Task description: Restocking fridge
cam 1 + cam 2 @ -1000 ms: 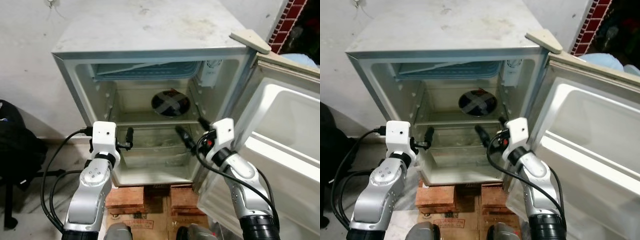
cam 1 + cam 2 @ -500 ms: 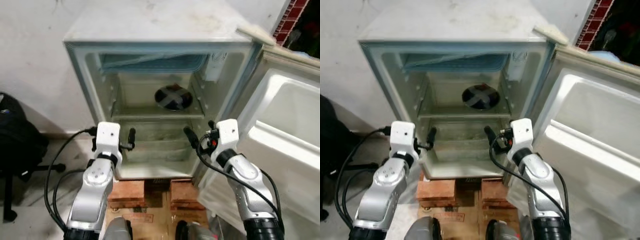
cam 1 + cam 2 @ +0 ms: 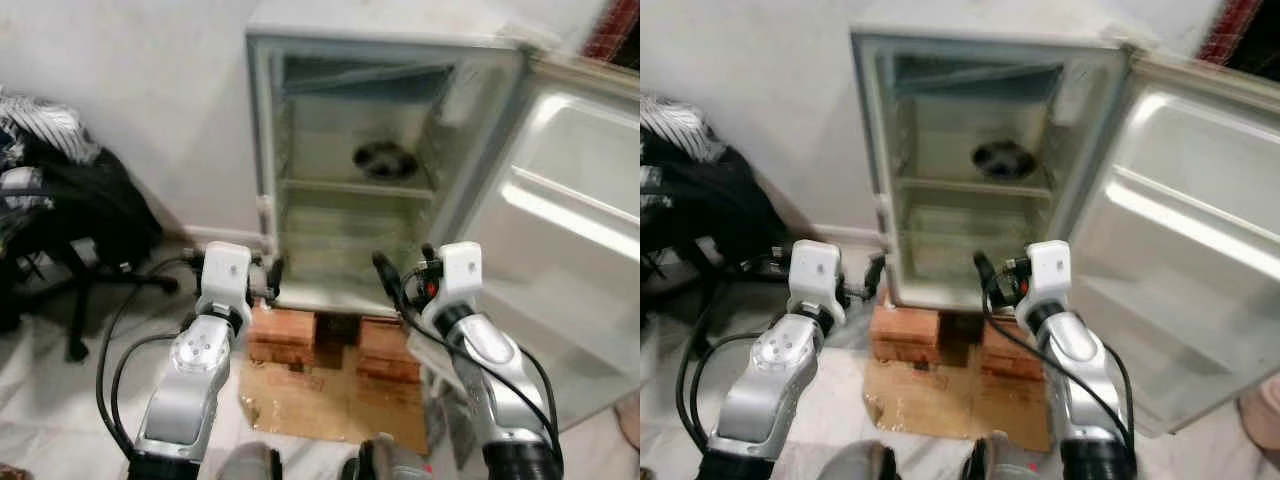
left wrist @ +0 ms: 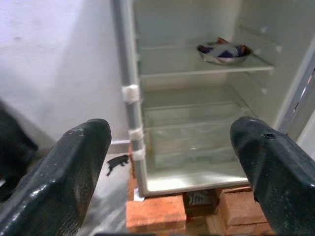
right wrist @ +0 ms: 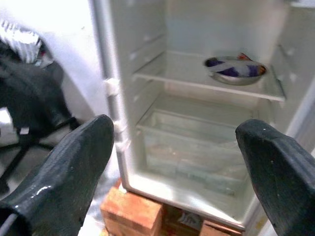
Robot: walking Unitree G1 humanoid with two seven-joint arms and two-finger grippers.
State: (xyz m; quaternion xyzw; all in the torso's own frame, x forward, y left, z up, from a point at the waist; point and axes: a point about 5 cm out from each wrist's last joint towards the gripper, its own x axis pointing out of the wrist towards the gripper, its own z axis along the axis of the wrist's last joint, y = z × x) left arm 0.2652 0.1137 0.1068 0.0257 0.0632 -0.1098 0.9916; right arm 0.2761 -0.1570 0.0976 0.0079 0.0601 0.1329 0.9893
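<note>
Blurred open fridge (image 3: pixel 350 180), bowl (image 4: pixel 224 51) contents unclear, left hand (image 4: pixel 167 162) and right hand (image 5: pixel 172 162) both spread apart.

A plain pale wall (image 3: pixel 150 110) runs behind, meeting a light tiled floor (image 3: pixel 60 400). Red bricks (image 3: pixel 285 335) sit on flattened cardboard (image 3: pixel 330 400). To the left stands a black chair (image 3: pixel 75 235) piled with dark bags; brick wall (image 3: pixel 612 25) shows at the far right
</note>
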